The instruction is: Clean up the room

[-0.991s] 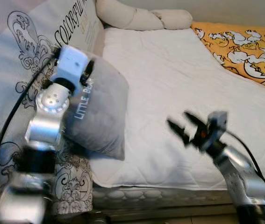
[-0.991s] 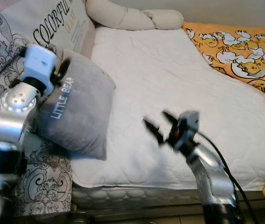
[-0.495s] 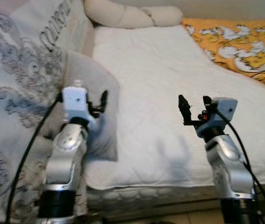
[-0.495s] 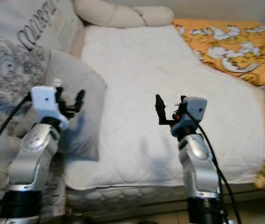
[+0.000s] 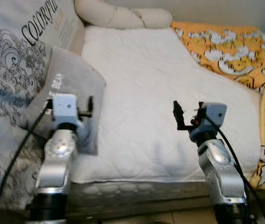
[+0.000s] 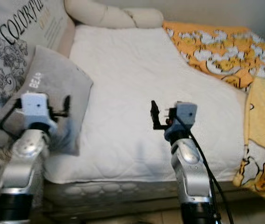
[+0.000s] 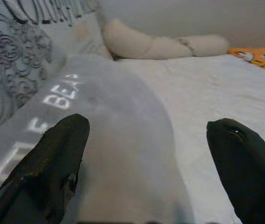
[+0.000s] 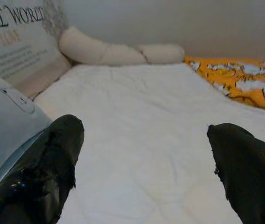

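Presently the grey cushion (lettered "BEAR") leans at the white bed's left edge against a large patterned pillow, the left pincer just before it with fingers apart, the right pincer likewise parted, empty, above the mattress, an orange blanket lying beyond.

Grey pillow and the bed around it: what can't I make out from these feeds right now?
- Grey pillow: its near lower part is hidden behind the left gripper and arm in the eye views; its lettering is partly covered.
- Patterned cushion: cut off by the left edge.
- Orange blanket: blurred, runs off the right edge.
- Mattress: the floor before it is cut off below.
- Right gripper: open, holding nothing.
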Controlling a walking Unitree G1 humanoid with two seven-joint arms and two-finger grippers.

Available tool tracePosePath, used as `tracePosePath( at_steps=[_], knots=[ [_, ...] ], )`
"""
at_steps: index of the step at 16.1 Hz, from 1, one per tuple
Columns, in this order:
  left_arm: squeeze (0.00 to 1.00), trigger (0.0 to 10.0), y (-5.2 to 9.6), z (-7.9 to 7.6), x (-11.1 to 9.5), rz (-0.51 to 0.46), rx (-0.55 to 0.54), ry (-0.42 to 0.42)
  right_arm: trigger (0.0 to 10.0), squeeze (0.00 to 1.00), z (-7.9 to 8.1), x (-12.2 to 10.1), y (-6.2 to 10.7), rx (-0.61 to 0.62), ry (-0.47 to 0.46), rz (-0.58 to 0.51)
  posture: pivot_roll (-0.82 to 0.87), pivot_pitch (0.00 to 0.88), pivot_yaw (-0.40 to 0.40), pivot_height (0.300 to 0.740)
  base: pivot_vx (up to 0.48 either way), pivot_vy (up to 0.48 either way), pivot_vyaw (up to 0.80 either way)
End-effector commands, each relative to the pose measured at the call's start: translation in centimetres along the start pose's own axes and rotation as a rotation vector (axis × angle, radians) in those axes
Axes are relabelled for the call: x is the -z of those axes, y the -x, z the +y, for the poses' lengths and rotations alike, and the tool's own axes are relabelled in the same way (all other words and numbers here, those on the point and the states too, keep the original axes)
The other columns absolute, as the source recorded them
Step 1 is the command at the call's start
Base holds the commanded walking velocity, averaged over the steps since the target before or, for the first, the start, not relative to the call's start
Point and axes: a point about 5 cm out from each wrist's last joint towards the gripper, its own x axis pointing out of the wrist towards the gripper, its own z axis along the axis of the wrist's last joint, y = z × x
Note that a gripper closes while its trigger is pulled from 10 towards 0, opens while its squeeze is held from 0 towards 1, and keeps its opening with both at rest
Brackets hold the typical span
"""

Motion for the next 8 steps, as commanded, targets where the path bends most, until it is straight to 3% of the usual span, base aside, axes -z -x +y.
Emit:
tracePosePath(
  at_steps=[1,3,4,8],
  knots=[
    [1.0,10.0,0.09,-1.06,0.57,0.024,0.033,0.013,10.0,1.0,-1.21,0.53,0.6,0.056,0.002,0.039,0.01,0.0,-0.064,0.74,0.0,-0.27,0.0],
    [1.0,10.0,0.05,-1.0,0.55,0.022,0.034,0.022,10.0,1.0,-1.19,0.9,1.06,0.025,0.011,0.082,0.01,0.0,-0.062,0.74,0.0,-0.274,0.24],
    [1.0,10.0,0.07,-1.17,0.98,0.056,0.032,0.029,10.0,1.0,-1.4,1.11,1.15,0.043,0.045,0.07,0.0,0.0,-0.052,0.74,0.0,-0.368,0.8],
    [1.0,10.0,-0.19,-1.82,0.54,0.031,0.085,-0.012,10.0,1.0,-1.93,0.56,0.76,0.066,-0.02,0.062,0.0,0.0,-0.055,0.74,0.0,-0.414,0.79]
  ],
)
